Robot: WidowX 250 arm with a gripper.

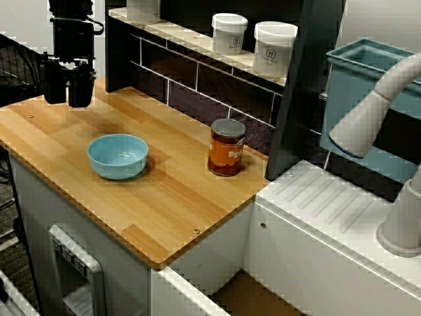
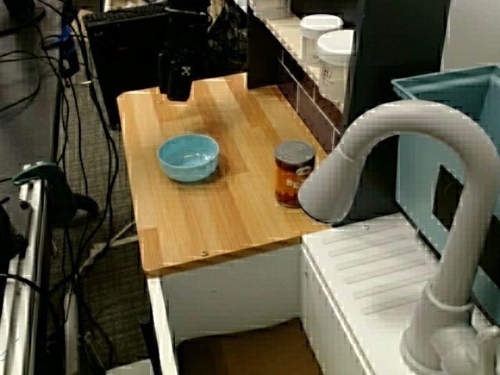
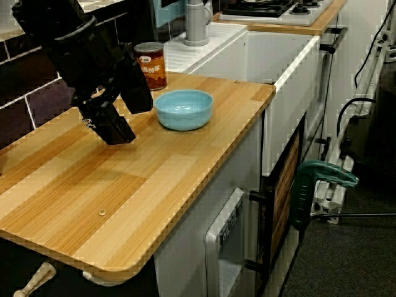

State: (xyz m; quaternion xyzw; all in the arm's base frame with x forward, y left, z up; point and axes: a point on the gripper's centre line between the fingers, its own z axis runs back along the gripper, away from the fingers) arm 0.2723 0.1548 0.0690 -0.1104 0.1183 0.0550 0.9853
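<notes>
Side view of the counter: open gripper, loose bowl close by

The wooden countertop [image 1: 171, 204] looks smooth, so anything nudged would likely slide. Over the end farthest from the can hangs the black gripper [image 1: 67, 92], fingers parted with nothing between them. The light-blue bowl [image 1: 118, 155] sits near it, toward mid-counter and clear of the fingers. A finger catching its rim could tip it or skate it off the front edge. The orange-labelled can [image 1: 227, 147] stands upright beyond and might topple if struck.

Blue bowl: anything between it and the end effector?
Nothing visible. Only bare wooden countertop lies between the open end effector and the blue bowl. The beans can stands on the bowl's far side, out of the path.
</notes>
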